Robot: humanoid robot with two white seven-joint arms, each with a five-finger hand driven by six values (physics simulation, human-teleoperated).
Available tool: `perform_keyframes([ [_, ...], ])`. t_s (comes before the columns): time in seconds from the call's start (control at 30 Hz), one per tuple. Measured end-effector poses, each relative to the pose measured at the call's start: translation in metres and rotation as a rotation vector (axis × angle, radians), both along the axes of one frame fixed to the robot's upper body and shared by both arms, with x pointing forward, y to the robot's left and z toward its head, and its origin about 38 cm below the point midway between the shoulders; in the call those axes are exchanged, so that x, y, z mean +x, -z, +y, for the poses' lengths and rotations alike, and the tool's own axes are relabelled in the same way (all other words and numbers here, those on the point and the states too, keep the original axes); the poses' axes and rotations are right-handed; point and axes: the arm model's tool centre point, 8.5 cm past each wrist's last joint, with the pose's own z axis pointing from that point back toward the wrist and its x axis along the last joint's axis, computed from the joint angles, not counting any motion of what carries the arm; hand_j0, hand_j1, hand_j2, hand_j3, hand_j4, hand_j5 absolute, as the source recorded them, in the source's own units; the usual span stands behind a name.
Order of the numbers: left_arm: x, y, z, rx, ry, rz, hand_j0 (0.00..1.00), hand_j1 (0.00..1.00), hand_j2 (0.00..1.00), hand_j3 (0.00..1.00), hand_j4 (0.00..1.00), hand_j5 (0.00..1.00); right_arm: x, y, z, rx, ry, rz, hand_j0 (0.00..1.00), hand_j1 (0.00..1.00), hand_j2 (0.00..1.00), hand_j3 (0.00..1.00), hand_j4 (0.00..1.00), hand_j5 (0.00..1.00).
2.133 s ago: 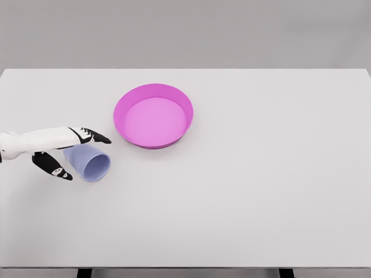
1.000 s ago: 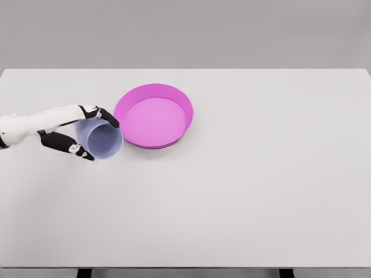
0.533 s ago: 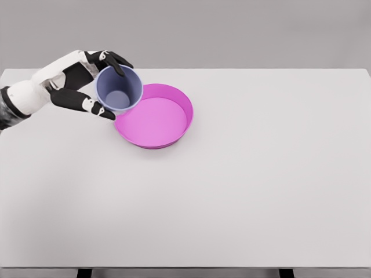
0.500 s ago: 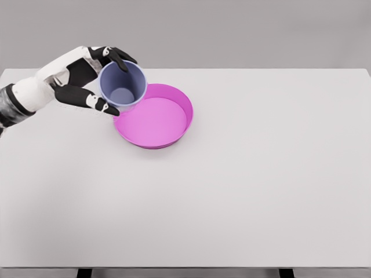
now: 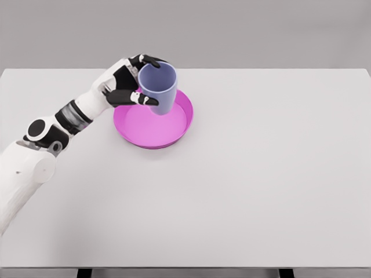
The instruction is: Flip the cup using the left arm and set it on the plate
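— Robot hand (image 5: 128,84) on the left: what is being held?
— The lilac cup (image 5: 158,88) is gripped from its side, fingers wrapped round it.
— Where is the cup seen?
— Upright, mouth up, over the pink plate (image 5: 139,128) on the white counter (image 5: 261,174).

Cup (image 5: 159,88) over plate (image 5: 139,128) — perhaps touching — table's (image 5: 261,191) left-rear.

We see a bare simulated test space, not a lived-in room: a plain white bench (image 5: 243,191) with flat, textureless shading fills the view, and behind it runs a featureless grey wall (image 5: 261,32). Two dark legs (image 5: 286,273) show under the near edge. The smooth, uniform rendering marks it as a simulator scene.
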Motion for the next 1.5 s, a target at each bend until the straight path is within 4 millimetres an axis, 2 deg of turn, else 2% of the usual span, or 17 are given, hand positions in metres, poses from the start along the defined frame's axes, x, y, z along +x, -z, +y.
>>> perform_keyframes([
  [0.23, 0.006, 0.035, 0.021, 0.044, -0.065, 0.124, 0.47, 0.47, 0.47, 0.47, 0.47, 0.47, 0.0, 0.0, 0.0, 0.0, 0.0, 0.0, 1.0, 1.0, 1.0, 1.0, 1.0, 1.0],
  [0.33, 0.007, 0.041, 0.024, 0.053, -0.073, 0.146, 0.47, 0.47, 0.47, 0.47, 0.47, 0.47, 0.0, 0.0, 0.0, 0.0, 0.0, 0.0, 1.0, 1.0, 1.0, 1.0, 1.0, 1.0],
  [0.93, 0.017, 0.068, 0.011, 0.077, -0.101, 0.215, 0.47, 0.47, 0.47, 0.47, 0.47, 0.47, 0.0, 0.0, 0.0, 0.0, 0.0, 0.0, 1.0, 1.0, 1.0, 1.0, 1.0, 1.0],
  [0.97, 0.017, 0.069, 0.011, 0.077, -0.102, 0.217, 0.49, 0.49, 0.49, 0.49, 0.49, 0.49, 0.0, 0.0, 0.0, 0.0, 0.0, 0.0, 1.0, 1.0, 1.0, 1.0, 1.0, 1.0],
  [1.03, 0.016, 0.07, 0.01, 0.076, -0.101, 0.219, 0.68, 0.68, 0.68, 0.68, 0.68, 0.68, 0.0, 0.0, 0.0, 0.0, 0.0, 0.0, 1.0, 1.0, 1.0, 1.0, 1.0, 1.0],
  [1.1, 0.016, 0.07, 0.009, 0.075, -0.099, 0.216, 0.82, 0.82, 0.82, 0.82, 0.82, 0.82, 0.0, 0.0, 0.0, 0.0, 0.0, 0.0, 1.0, 1.0, 1.0, 1.0, 1.0, 1.0],
  [1.17, 0.016, 0.069, 0.009, 0.075, -0.1, 0.215, 0.9, 0.9, 0.9, 0.9, 0.9, 0.9, 0.0, 0.0, 0.0, 0.0, 0.0, 0.0, 1.0, 1.0, 1.0, 1.0, 1.0, 1.0],
  [1.33, 0.016, 0.069, 0.011, 0.077, -0.102, 0.215, 0.96, 0.96, 0.96, 0.96, 0.96, 0.96, 0.0, 0.0, 0.0, 0.0, 0.0, 0.0, 1.0, 1.0, 1.0, 1.0, 1.0, 1.0],
  [1.37, 0.016, 0.069, 0.012, 0.078, -0.102, 0.215, 1.0, 1.0, 1.0, 1.0, 1.0, 1.0, 0.0, 0.0, 0.0, 0.0, 0.0, 0.0, 1.0, 1.0, 1.0, 1.0, 1.0, 1.0],
  [1.5, 0.016, 0.07, 0.013, 0.08, -0.104, 0.216, 1.0, 1.0, 1.0, 1.0, 1.0, 1.0, -0.001, 0.0, 0.0, 0.0, 0.0, 0.002, 1.0, 1.0, 1.0, 1.0, 1.0, 1.0],
])
